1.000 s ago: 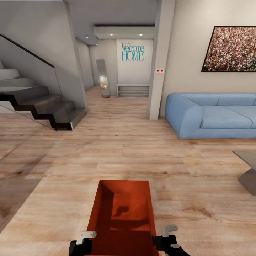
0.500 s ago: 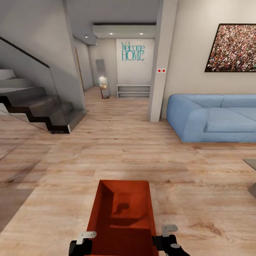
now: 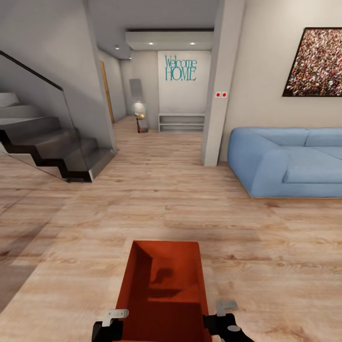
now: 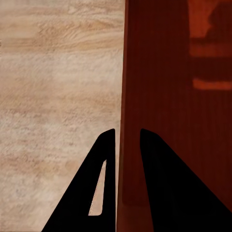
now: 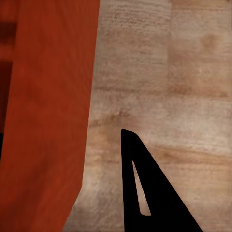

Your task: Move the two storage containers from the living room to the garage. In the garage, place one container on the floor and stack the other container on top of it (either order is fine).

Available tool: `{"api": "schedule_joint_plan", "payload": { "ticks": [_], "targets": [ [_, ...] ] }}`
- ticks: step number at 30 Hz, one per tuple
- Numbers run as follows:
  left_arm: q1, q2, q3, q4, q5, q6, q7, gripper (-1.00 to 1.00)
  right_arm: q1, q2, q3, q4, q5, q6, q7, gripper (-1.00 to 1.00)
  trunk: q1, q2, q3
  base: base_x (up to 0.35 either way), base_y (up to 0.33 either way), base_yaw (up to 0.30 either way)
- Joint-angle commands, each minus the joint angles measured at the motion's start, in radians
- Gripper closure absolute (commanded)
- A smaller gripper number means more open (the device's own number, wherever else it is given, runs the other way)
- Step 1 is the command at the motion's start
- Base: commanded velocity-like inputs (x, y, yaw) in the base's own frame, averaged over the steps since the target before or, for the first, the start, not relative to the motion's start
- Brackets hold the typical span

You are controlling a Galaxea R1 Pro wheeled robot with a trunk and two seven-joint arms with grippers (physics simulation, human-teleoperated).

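Light wood-plank floor point(image 3: 156, 199) runs between dark stairs point(image 3: 52, 147), blue sofa point(image 3: 289, 161) and a white hallway wall point(image 3: 183, 102).

Open light wood-plank floor point(image 3: 156, 204) ahead of me; dark stepped staircase point(image 3: 52, 147) left, blue fabric sofa point(image 3: 289, 161) right, grey square pillar point(image 3: 221, 85) between.

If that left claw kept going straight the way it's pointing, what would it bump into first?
Probably nothing new: the left gripper already straddles the orange-red plastic tub's wall; beyond lies light wood-plank floor, depth unclear.
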Motion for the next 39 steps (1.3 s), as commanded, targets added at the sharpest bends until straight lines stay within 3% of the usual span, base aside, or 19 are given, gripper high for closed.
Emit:
{"api": "schedule_joint_plan", "payload": {
  "ticks": [1,39],
  "targets": [
    [-0.001,0.001,0.007,0.001,0.002,-0.004,0.016,1.0,-0.001,-0.001,0.004,0.001,0.005,-0.002,-0.011,1.0,0.0,0.0,-0.001,0.344,0.0,0.116],
    [-0.001,0.001,0.007,0.001,0.002,-0.004,0.016,1.0,-0.001,-0.001,0.009,0.001,0.004,-0.002,-0.011,1.0,0.0,0.0,-0.005,0.344,0.0,0.035]
  ]
}}
